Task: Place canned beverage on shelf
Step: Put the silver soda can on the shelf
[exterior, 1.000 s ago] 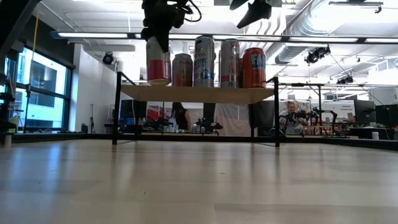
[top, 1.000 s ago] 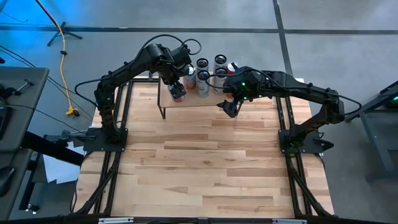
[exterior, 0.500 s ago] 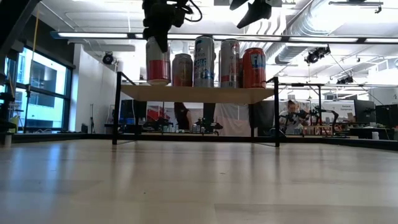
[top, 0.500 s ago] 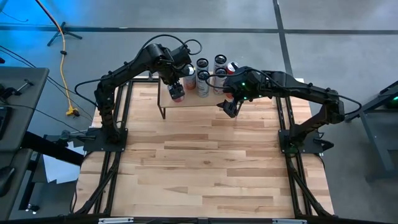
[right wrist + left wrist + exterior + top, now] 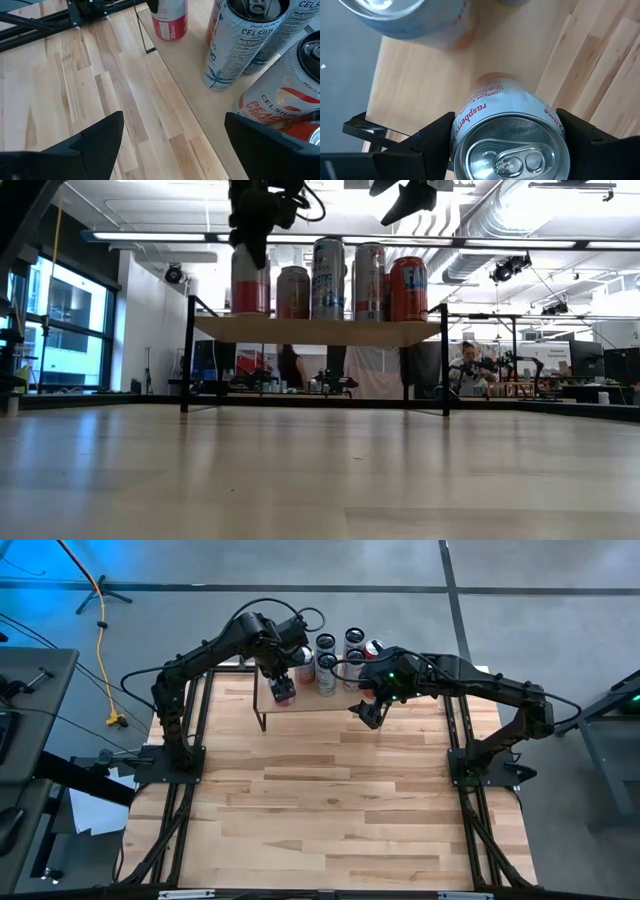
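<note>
Seven cans on the shelf [image 5: 315, 330], counted in the high view; six standing free, seventh, the raspberry can [image 5: 251, 280], gripped at the shelf's left end.

Left gripper [image 5: 284, 680]: fingers [image 5: 427, 142] clamped on either side of the raspberry can's top, seen from above in the left wrist view. Can upright, base at or just above the plank; contact not certain from the low view.

Right gripper [image 5: 370, 712]: fingers [image 5: 100, 132] spread wide, holding nothing, hovering over the table [image 5: 330, 800] just in front of the shelf's right end.

Progress, judged: placement nearly done. Remaining: release of the raspberry can, withdrawal of the left arm without tipping the neighbours.

Legible writing:
- raspberry can [image 5: 507, 127]: "raspberry" down the side; smaller print reading "CONTAINS", rest too small.
- white-and-blue can [image 5: 237, 45]: "CELSIUS", "SPARKLING", "Nutrition Facts" panel.
- orange-and-white can [image 5: 280, 107]: "CELSIUS", "PEACH VIBE".
- red can [image 5: 408, 288]: label not readable.
</note>
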### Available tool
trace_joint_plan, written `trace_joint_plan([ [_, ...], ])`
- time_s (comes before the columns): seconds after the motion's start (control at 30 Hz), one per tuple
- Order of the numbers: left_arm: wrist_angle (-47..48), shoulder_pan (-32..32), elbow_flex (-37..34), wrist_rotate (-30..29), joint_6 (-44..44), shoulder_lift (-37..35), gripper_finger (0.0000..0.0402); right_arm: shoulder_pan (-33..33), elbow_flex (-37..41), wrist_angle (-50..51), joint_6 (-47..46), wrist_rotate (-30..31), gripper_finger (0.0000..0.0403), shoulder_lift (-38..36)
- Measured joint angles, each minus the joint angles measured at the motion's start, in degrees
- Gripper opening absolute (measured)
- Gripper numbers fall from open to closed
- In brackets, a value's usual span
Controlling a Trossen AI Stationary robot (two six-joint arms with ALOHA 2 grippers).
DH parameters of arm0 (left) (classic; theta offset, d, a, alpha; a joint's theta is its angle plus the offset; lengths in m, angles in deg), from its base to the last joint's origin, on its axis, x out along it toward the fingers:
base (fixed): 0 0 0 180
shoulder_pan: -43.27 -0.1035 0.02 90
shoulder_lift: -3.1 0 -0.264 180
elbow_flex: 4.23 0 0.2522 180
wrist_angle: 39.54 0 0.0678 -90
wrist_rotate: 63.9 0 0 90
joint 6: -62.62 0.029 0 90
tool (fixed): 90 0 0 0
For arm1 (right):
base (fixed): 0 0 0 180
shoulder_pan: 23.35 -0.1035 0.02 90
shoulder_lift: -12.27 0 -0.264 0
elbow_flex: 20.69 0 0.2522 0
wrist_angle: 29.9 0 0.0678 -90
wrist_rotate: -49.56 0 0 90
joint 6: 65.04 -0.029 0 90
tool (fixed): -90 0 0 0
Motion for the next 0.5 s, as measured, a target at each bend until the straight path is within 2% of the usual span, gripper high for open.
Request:
trace_joint_plan([
  [0.5,-0.18,0.00,-1.84,-0.68,-0.18,-0.26,0.0244,0.00,0.00,-0.01,0.01,0.01,0.0334,0.00],
])
